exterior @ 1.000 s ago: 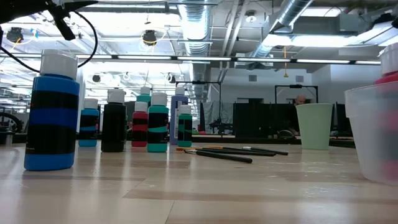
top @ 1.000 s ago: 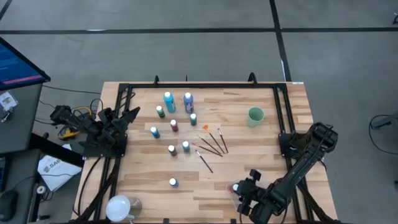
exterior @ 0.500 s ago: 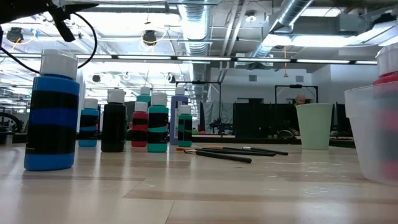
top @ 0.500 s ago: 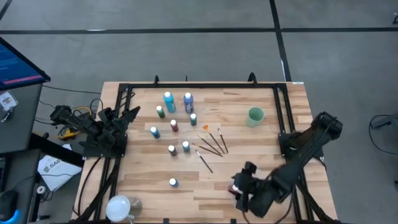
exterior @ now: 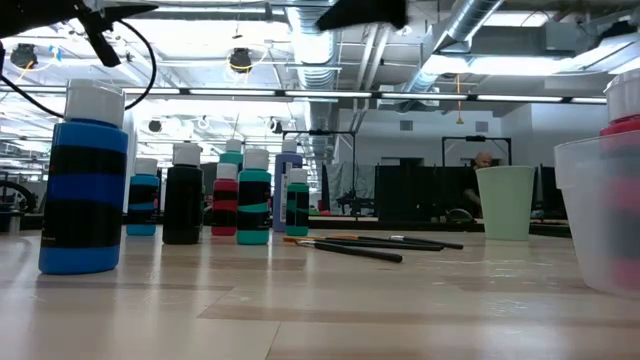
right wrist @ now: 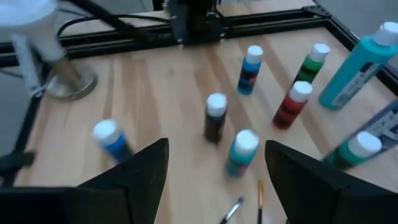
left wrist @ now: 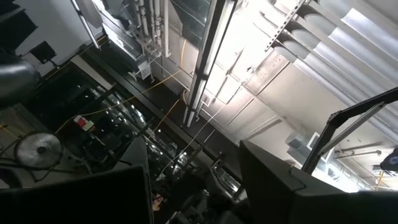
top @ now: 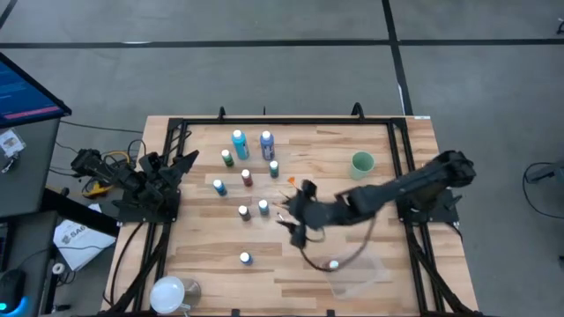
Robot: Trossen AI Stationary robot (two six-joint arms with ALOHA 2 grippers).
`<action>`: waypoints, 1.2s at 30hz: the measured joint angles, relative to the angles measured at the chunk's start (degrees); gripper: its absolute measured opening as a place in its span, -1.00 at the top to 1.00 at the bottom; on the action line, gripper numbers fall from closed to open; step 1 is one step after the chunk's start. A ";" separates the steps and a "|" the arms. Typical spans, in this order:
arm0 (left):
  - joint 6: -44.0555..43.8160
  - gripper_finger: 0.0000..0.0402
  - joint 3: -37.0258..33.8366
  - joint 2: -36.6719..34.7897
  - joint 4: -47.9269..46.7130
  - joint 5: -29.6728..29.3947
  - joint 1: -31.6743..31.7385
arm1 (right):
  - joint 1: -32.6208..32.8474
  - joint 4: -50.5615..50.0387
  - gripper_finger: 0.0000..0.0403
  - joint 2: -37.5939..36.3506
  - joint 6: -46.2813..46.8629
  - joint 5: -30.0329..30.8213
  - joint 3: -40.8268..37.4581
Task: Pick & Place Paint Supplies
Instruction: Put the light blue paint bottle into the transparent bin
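The right end effector [top: 298, 214] hangs over the middle of the desk [top: 352, 246], its jaws spread wide and holding nothing. It sits at the bristle end of the brushes [top: 301, 202], which lie fanned on the wood with their long axes slanting from the far bottles toward the near right corner. In the right wrist view the open fingers [right wrist: 143, 171] frame a black bottle [right wrist: 215, 117] and a teal bottle [right wrist: 241, 151] straight ahead, with brush tips just showing between them, so the closest supplies lie directly ahead of and below this arm. Farther on stand a blue bottle [right wrist: 251, 61], a green bottle [right wrist: 311, 62], a red bottle [right wrist: 292, 104] and a tall teal one [right wrist: 357, 56]; a lone blue bottle [top: 246, 258] stands apart toward the near edge. The left end effector [top: 181, 163] rests on its stand at the left edge, jaws open and empty, farther from the cluster, so the right arm looks the likelier picker. The clear tub [top: 361, 269] near the front right holds a red bottle with a white cap [top: 334, 264]. The green cup [top: 361, 164] stands upright at the far right; its contents cannot be seen.
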 joint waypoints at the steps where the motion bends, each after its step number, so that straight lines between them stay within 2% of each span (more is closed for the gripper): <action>1: 0.00 0.34 0.00 0.00 0.04 0.02 0.00 | -1.30 2.04 -0.29 1.18 -0.45 -1.37 0.02; 6: -0.02 0.34 -0.01 0.00 0.30 1.86 0.00 | -6.22 9.96 -0.29 6.74 -3.27 -8.74 0.02; 11: -0.04 0.34 0.00 -0.02 2.78 3.71 0.00 | -9.56 12.31 -0.29 11.30 -4.13 -11.36 -0.04; 22: -0.04 0.34 0.00 -0.02 3.12 3.87 0.00 | -13.64 15.32 -0.29 16.87 -4.09 -14.74 0.01; 30: -0.03 0.34 -0.01 -0.02 3.42 3.91 0.00 | -13.97 15.52 -0.29 16.84 -4.73 -14.72 0.00; 36: -0.04 0.34 -0.01 -0.02 3.52 3.90 0.00 | -14.11 18.15 -0.29 19.86 -5.11 -14.54 0.14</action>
